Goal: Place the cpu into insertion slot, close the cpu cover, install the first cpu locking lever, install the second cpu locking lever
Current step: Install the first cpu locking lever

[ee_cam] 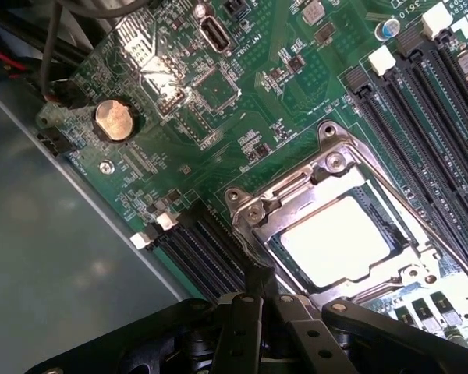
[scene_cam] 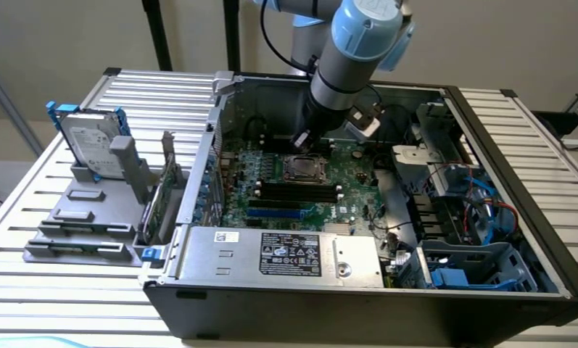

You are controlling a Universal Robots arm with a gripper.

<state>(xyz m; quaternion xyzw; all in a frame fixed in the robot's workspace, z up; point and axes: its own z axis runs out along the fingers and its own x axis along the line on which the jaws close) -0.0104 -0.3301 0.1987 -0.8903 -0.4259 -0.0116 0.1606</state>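
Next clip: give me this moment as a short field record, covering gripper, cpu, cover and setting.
cpu: lying in the insertion slot
cpu cover: down over the cpu, whose face shows through its window
gripper: shut, tip at the cpu cover's edge, nothing visibly held
setting: open computer case on a slatted table

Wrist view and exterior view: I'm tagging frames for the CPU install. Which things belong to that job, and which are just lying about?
Job: pale square metal cpu; silvery windowed cpu cover lying over it; black gripper, shut, at the cover's edge.
Lying about: round coppery coin cell; black memory slots; silver hard drive; grey power supply.
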